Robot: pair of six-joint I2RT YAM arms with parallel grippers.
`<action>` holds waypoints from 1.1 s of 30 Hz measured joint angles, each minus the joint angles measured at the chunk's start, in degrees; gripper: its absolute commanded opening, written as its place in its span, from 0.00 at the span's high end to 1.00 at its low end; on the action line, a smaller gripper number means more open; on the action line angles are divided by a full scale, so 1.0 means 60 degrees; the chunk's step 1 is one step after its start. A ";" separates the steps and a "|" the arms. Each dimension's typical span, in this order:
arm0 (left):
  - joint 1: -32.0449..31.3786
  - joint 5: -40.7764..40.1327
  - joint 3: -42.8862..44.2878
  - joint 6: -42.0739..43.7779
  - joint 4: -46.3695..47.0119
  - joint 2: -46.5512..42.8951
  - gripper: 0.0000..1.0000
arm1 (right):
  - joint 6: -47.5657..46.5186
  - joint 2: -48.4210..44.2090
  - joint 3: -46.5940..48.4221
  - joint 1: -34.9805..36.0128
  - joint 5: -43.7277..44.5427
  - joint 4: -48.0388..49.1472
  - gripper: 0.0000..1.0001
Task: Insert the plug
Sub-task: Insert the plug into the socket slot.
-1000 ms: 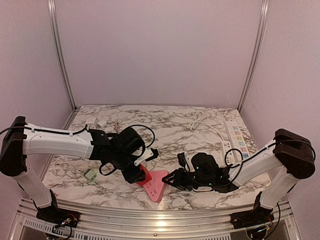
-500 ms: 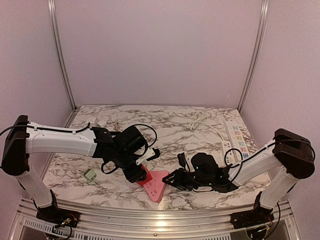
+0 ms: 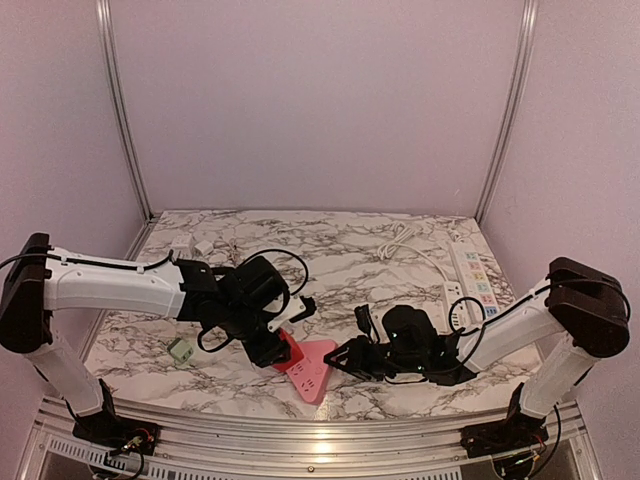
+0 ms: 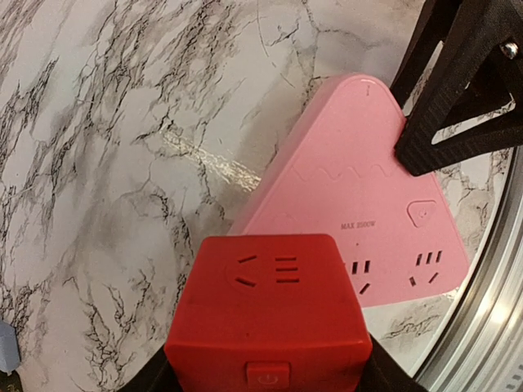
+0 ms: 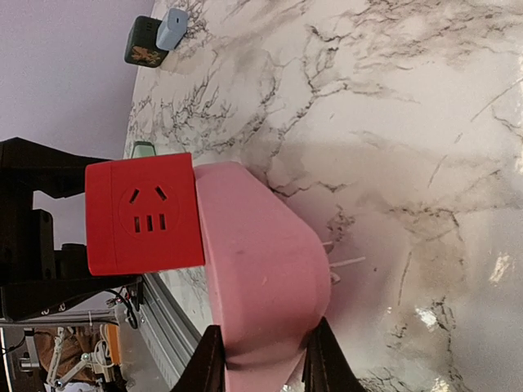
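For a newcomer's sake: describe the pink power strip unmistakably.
On the marble table, near the middle of its front edge, lies the pink power strip, one corner in the right gripper. It alone is triangular, unlike the red cube adapter and the long white power strip.

A lab booth: aluminium-framed panels (image 3: pixel 320 100) around marble tabletop (image 3: pixel 330 250).

the right tool (image 5: pixel 265 360) pinches the pink socket block (image 5: pixel 257 269); a red cube plug (image 5: pixel 143 214) sits against its face.
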 measured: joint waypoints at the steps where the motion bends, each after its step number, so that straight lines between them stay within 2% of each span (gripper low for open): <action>1: 0.0000 -0.0007 -0.0047 -0.0011 0.0044 -0.0033 0.46 | -0.0004 0.0000 0.0000 0.0000 -0.0004 0.0011 0.92; 22: -0.0131 0.0142 -0.0550 -0.0015 0.0525 -0.0226 0.22 | 0.0000 0.0197 -0.0018 0.0098 -0.0237 0.0339 0.92; 33: -0.0164 0.0612 -0.0940 -0.0102 0.0743 -0.1268 0.14 | -0.0015 0.0444 0.0040 0.0175 -0.0514 0.0634 0.92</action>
